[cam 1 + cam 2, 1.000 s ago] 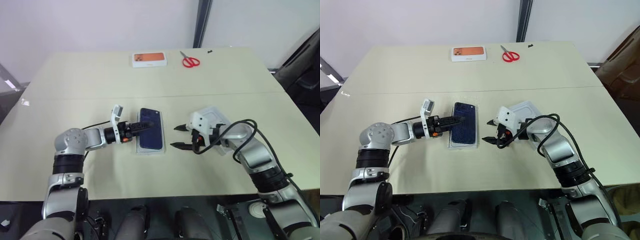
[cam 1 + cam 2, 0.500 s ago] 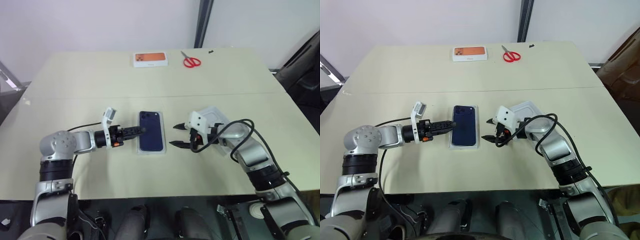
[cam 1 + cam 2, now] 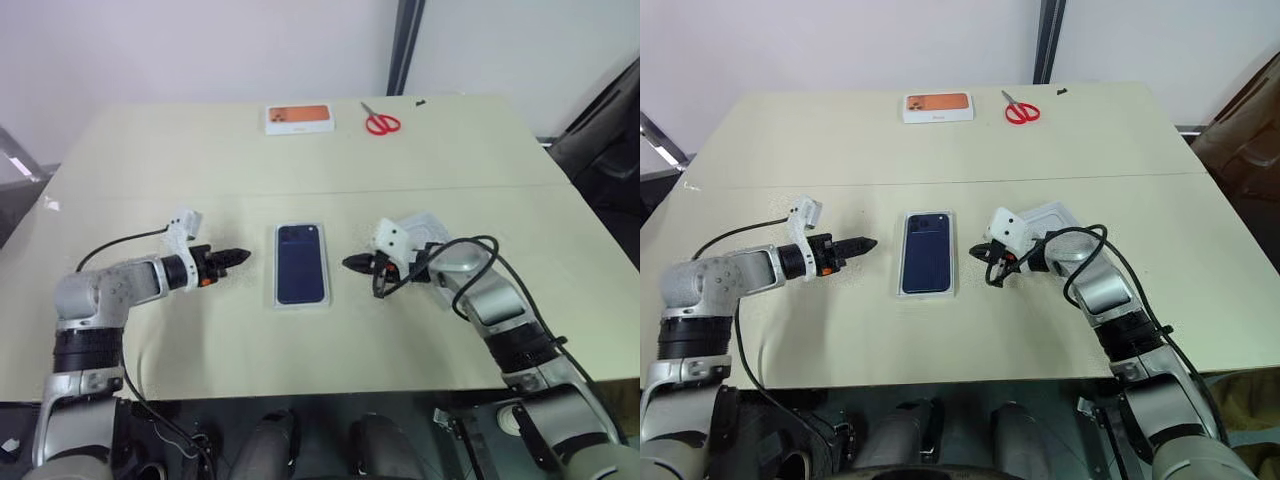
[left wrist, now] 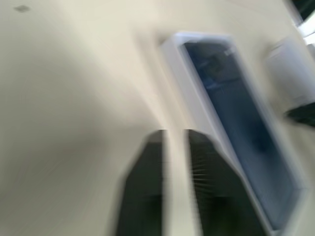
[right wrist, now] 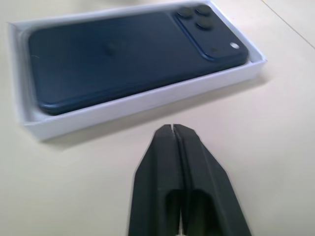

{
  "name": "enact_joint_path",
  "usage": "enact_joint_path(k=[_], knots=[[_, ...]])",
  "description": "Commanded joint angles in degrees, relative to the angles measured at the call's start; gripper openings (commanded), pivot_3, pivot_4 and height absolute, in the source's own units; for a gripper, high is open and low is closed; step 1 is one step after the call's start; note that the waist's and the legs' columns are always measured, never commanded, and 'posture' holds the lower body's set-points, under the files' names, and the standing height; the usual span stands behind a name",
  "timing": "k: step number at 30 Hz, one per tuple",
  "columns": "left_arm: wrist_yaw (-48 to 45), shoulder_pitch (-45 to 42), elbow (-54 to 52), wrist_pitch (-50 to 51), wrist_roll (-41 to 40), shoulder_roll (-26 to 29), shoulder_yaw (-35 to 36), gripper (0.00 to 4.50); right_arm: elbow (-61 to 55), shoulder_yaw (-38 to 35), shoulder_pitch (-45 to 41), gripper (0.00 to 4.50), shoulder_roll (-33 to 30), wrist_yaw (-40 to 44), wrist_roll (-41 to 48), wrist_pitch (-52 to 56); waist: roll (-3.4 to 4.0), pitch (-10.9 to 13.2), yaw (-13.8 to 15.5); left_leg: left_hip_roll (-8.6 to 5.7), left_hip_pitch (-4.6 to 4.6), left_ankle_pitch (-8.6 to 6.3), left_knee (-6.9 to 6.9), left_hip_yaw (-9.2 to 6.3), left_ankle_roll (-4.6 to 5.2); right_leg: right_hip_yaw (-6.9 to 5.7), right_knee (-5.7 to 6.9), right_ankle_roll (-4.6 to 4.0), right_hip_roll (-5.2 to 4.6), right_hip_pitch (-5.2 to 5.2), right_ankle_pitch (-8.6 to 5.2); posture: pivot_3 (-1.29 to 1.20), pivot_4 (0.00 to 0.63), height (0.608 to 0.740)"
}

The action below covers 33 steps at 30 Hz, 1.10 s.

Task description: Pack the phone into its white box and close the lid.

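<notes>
**Phone seated in tray, lid not yet on**

With the right fingers pressed together and the left ones still slightly apart, closing on nothing, the left gripper and right gripper are sitting either side of the white box, apart from it. The phone is lying flat inside, back up, camera cluster toward the far end. The lid is resting behind the right wrist, likely parked within reach for capping.

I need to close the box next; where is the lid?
The lid lies on the table's right side, partly behind the right arm, right of the white box.
</notes>
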Motion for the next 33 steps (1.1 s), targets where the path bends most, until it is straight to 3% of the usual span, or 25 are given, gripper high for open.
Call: enact_joint_path(k=[1, 11, 25, 33], knots=[[1.41, -0.86, -1.3, -2.25, 0.76, -3.36, -0.52, 0.06, 1.45, 1.18, -2.25, 0.0, 1.49, -2.6, -2.93, -2.42, 0.0, 0.0, 0.16, -0.01, 0.0, 0.0, 0.01, 0.0, 0.0, 0.0, 0.0, 0.0, 0.0, 0.01, 0.0, 0.0, 0.15, 0.734], [2.75, -1.41, -4.38, -1.06, 1.71, -10.74, -5.27, 0.06, 1.1, 1.87, -2.21, 0.0, 2.26, -1.82, -4.4, -3.29, -0.01, 0.0, -0.04, -0.01, -0.02, 0.0, 0.02, 0.0, 0.01, -0.01, 0.03, 0.0, 0.01, -0.02, 0.0, 0.0, 0.15, 0.734], [2.46, -7.3, -0.59, -3.15, 3.84, -20.33, -10.48, 0.06, -6.44, -5.56, 6.28, 0.0, -10.05, 0.4, -2.94, 0.15, -0.04, 0.03, 0.95, -0.02, -0.02, -0.01, 0.09, 0.03, 0.03, -0.02, 0.01, 0.01, 0.01, 0.05, 0.0, 0.0, 0.15, 0.734], [1.94, -7.42, 0.08, -3.8, 4.62, -22.04, -11.16, 0.06, -6.32, -7.88, 7.53, 0.0, -12.37, -0.57, -3.03, 0.2, -0.05, 0.03, 1.03, -0.02, -0.01, -0.01, 0.12, 0.04, 0.03, -0.02, 0.01, 0.01, 0.0, 0.09, 0.0, 0.0, 0.15, 0.734]])
